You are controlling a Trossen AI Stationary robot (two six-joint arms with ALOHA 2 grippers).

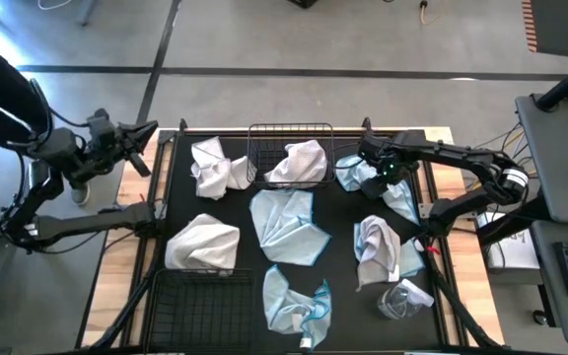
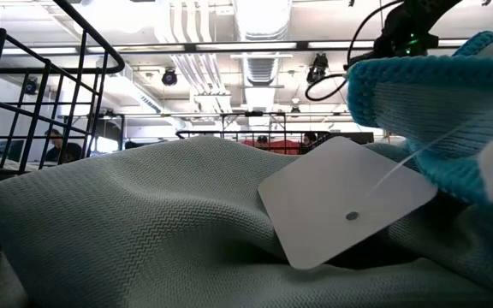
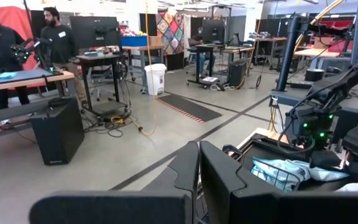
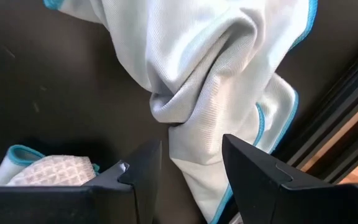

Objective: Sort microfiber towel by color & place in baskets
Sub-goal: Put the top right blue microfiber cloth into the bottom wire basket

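My right gripper (image 1: 371, 166) points down, open, over a light blue towel (image 1: 390, 195) at the mat's far right. In the right wrist view its fingers (image 4: 143, 163) stand on either side of a raised fold (image 4: 188, 124) of that towel (image 4: 210, 62); I cannot tell whether they touch it. One wire basket (image 1: 264, 138) at the far middle holds a white towel (image 1: 299, 163). The other basket (image 1: 200, 301) sits at the near left. My left gripper (image 1: 138, 138) waits raised and level beyond the mat's far left corner, shut (image 3: 199, 152) on nothing.
Loose on the black mat (image 1: 240, 202) lie two white towels (image 1: 215, 168) (image 1: 203, 242), three light blue ones (image 1: 286, 222) (image 1: 294, 301) and a pale grey one (image 1: 378, 247). A clear plastic wrapper (image 1: 402, 298) lies near right. A white tag (image 2: 349, 205) shows in the low view.
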